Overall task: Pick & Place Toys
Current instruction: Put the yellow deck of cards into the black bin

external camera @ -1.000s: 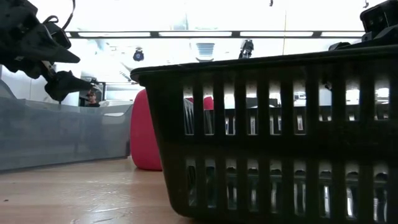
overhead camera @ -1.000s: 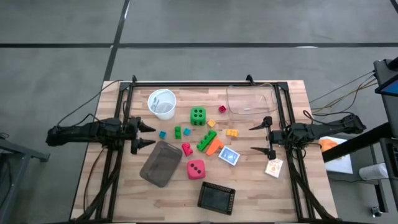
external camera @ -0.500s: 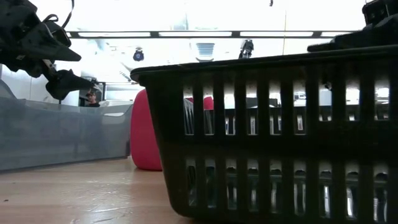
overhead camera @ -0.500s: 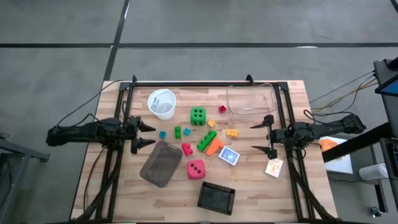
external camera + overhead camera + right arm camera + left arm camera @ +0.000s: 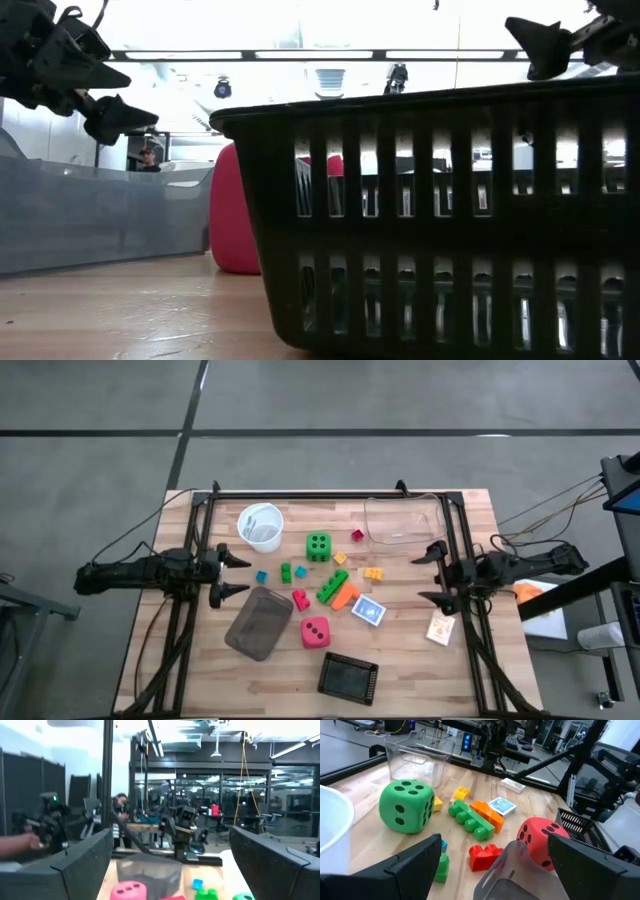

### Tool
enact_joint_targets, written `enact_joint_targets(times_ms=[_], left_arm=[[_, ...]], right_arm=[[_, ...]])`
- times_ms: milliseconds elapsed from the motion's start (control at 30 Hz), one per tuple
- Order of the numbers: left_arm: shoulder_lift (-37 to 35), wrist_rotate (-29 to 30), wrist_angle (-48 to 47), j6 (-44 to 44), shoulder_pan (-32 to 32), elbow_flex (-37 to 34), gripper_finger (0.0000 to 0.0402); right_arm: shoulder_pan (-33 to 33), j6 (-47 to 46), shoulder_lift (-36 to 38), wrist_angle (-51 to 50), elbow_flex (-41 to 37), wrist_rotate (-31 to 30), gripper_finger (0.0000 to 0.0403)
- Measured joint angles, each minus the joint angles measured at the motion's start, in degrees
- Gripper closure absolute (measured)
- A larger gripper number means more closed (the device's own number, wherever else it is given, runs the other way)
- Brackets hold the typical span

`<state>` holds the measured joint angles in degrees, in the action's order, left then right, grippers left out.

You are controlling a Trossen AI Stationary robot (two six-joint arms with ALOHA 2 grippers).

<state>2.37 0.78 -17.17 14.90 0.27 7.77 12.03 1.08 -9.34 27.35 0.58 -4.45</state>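
Note:
The toys lie in the middle of the table: a green die (image 5: 318,546), a pink-red die (image 5: 315,631), a long green brick (image 5: 332,586) beside an orange brick (image 5: 346,597), a red brick (image 5: 300,600), and small green, blue and yellow bricks. My left gripper (image 5: 240,575) is open and empty at the left of the toys. Its wrist view shows the green die (image 5: 405,806) and the pink-red die (image 5: 542,841) ahead of it. My right gripper (image 5: 430,573) is open and empty at the right of the toys, above the table.
A deep grey bin (image 5: 258,622) lies near the left gripper. A clear plastic box (image 5: 403,522) stands at the far right and a white cup (image 5: 260,526) at the far left. A black basket (image 5: 347,678) sits at the near edge. A blue card box (image 5: 368,611) and another card box (image 5: 440,628) lie right of the toys.
My right gripper has drawn back a little toward the table's right edge and risen; one finger now shows above the basket's rim in the low view. My left gripper has risen a little. The toys have not moved.

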Motion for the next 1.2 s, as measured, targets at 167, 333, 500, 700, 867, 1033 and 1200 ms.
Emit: enact_joint_targets(times_ms=[167,333,500,700,867,1033,1200], left_arm=[[0.0,0.2,0.4,0.0,0.0,-0.5,0.0039],[0.5,0.8,2.2,0.0,0.0,-2.4,0.0039],[0.9,1.8,4.7,-2.5,0.0,-3.0,0.0039],[0.8,2.3,8.2,-2.9,0.0,-3.0,0.0039],[0.9,2.2,8.1,-3.3,0.0,-3.5,0.0039],[0.9,2.2,8.5,-4.7,0.0,-4.0,0.0039],[1.0,2.2,8.6,-7.2,0.0,-4.1,0.0039]], right_arm=[[0.0,-3.1,-0.2,-0.1,0.1,0.0,0.0012],[-0.1,-6.3,-3.7,-0.7,1.4,-1.1,0.0012],[-0.1,-7.1,-12.0,-8.1,5.0,-5.6,0.0026],[-0.4,-9.0,-25.1,-9.9,11.4,-4.9,0.0075],[-0.2,-14.0,-36.9,-23.8,21.8,-3.1,0.0103],[0.7,-17.9,-47.9,-52.9,36.9,-1.7,0.0107],[2.1,-20.3,-56.4,-73.9,49.6,-1.7,0.0107]])
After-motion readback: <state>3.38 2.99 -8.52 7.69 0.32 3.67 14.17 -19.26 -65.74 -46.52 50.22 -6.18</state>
